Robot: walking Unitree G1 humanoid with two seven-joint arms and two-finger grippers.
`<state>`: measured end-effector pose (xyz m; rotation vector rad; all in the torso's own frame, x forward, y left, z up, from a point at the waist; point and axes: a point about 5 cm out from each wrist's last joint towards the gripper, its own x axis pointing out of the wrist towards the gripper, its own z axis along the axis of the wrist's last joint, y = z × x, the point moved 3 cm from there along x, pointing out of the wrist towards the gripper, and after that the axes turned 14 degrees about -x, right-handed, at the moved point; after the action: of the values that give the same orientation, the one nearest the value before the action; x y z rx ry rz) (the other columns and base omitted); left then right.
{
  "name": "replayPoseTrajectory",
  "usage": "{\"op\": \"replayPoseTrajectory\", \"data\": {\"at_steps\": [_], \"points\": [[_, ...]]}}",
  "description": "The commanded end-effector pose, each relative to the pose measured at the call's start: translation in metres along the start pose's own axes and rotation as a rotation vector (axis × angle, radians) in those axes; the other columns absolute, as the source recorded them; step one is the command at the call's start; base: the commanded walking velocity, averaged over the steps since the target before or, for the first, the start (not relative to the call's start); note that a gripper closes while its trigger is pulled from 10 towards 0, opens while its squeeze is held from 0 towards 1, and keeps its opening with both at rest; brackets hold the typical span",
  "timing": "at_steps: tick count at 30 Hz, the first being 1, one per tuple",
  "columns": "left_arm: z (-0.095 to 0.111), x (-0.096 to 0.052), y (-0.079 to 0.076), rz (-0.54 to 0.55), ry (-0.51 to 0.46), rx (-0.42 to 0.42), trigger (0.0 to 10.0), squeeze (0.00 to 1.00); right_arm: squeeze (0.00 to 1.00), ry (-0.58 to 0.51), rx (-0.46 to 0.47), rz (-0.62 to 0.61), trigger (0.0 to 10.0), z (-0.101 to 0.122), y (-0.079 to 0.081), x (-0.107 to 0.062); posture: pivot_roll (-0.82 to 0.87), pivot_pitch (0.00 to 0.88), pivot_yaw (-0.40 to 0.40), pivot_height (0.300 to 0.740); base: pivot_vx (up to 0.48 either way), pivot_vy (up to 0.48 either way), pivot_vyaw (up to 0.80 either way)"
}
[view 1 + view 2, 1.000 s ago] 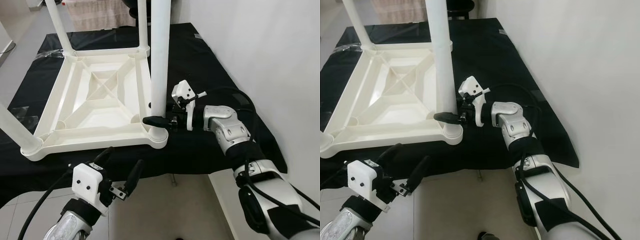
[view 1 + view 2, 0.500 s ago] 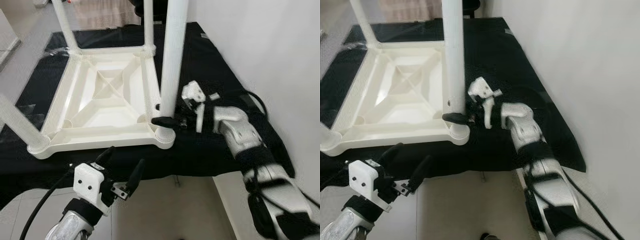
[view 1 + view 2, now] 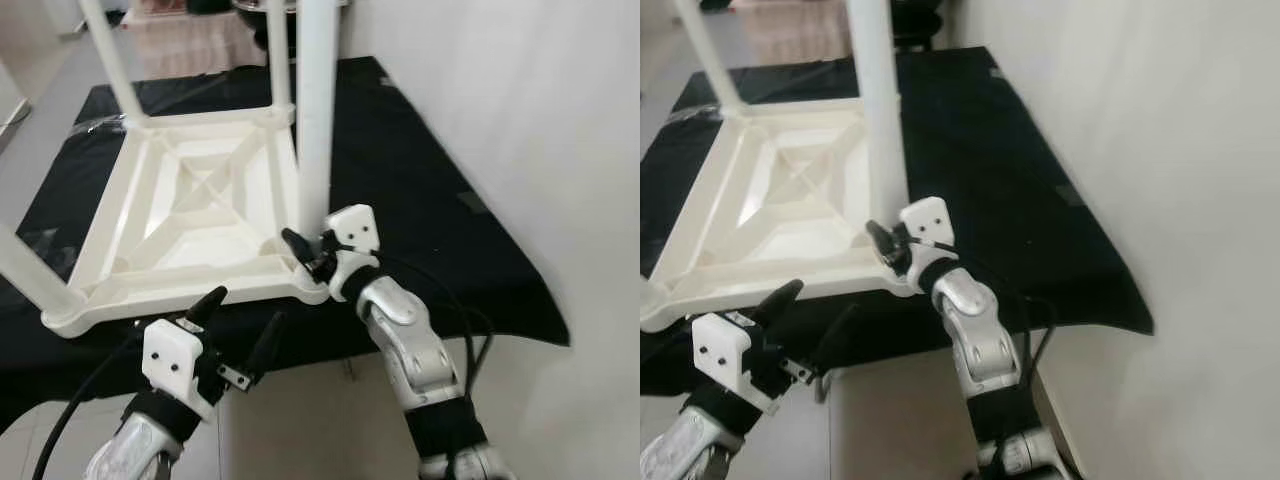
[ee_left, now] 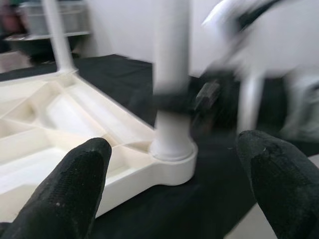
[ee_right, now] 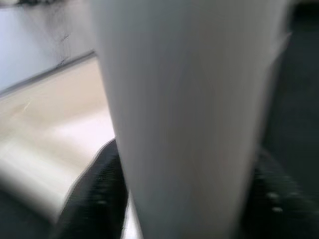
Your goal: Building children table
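Left eye view: a white plastic table (image 3: 190,225) lies upside down on a black cloth (image 3: 420,190), its near edge close to the cloth's near edge. Legs rise from its corners; the near-right leg (image 3: 315,110) stands upright in its corner socket. The right gripper (image 3: 300,250) is at the base of this leg, one black finger showing against the leg's left side, so it looks clamped around the leg. The left gripper (image 3: 235,330) hangs in front of the cloth's near edge, below the table, fingers spread and holding nothing.

Right eye view: the same table (image 3: 770,215) sits toward the cloth's left part, a white wall (image 3: 1120,120) along the cloth's right edge. The right gripper's white wrist block sits just beside the leg's (image 3: 880,110) base.

Left wrist view: two black fingertips (image 4: 70,184) stand wide apart, framing the table's near-right corner and the leg (image 4: 172,74) in its round socket, with a dark band across the leg; the rest behind is blurred.

Right wrist view: the white leg (image 5: 189,114) is very close and blurred, dark fingers (image 5: 97,194) on either side of it.
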<state>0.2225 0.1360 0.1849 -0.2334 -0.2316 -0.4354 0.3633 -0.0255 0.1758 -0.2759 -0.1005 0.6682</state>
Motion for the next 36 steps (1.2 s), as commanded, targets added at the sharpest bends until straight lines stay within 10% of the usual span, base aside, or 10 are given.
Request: {"op": "replayPoseTrajectory", "data": {"at_steps": [1, 7, 8, 23, 24, 36], "points": [[-0.007, -0.004, 0.004, 0.019, 0.033, -0.002, 10.0, 0.00, 1.00, 0.012, 0.052, 0.053, 10.0, -0.007, 0.004, 0.000, 0.02, 0.193, 0.007, 0.740, 0.000, 0.000, 0.00], [-0.008, -0.004, 0.003, 0.019, 0.034, -0.003, 10.0, 0.00, 1.00, -0.111, 0.039, 0.284, 10.0, 0.024, 0.004, 0.001, 0.03, 0.188, 0.006, 0.740, 0.000, 0.000, 0.00], [-0.008, -0.004, 0.003, 0.018, 0.035, -0.004, 10.0, 0.00, 0.00, -0.130, 0.011, 0.320, 10.0, 0.033, -0.002, 0.000, 0.03, 0.189, 0.006, 0.740, 0.000, 0.000, 0.00], [-0.010, -0.007, 0.002, 0.018, 0.043, -0.007, 10.0, 0.00, 0.00, -0.191, -0.129, 0.625, 10.0, 0.051, -0.035, -0.008, 0.04, 0.183, 0.008, 0.740, 0.000, 0.000, 0.00], [-0.010, -0.007, 0.002, 0.018, 0.044, -0.007, 10.0, 0.00, 0.00, -0.192, -0.124, 0.620, 0.8, 0.051, -0.037, -0.007, 0.04, 0.183, 0.008, 0.740, 0.000, 0.000, 0.00], [-0.010, -0.008, 0.001, 0.016, 0.047, -0.010, 10.0, 0.00, 0.00, -0.205, -0.120, 0.624, 0.0, 0.048, -0.048, -0.012, 0.04, 0.179, 0.012, 0.740, 0.000, 0.000, 0.00]]}}
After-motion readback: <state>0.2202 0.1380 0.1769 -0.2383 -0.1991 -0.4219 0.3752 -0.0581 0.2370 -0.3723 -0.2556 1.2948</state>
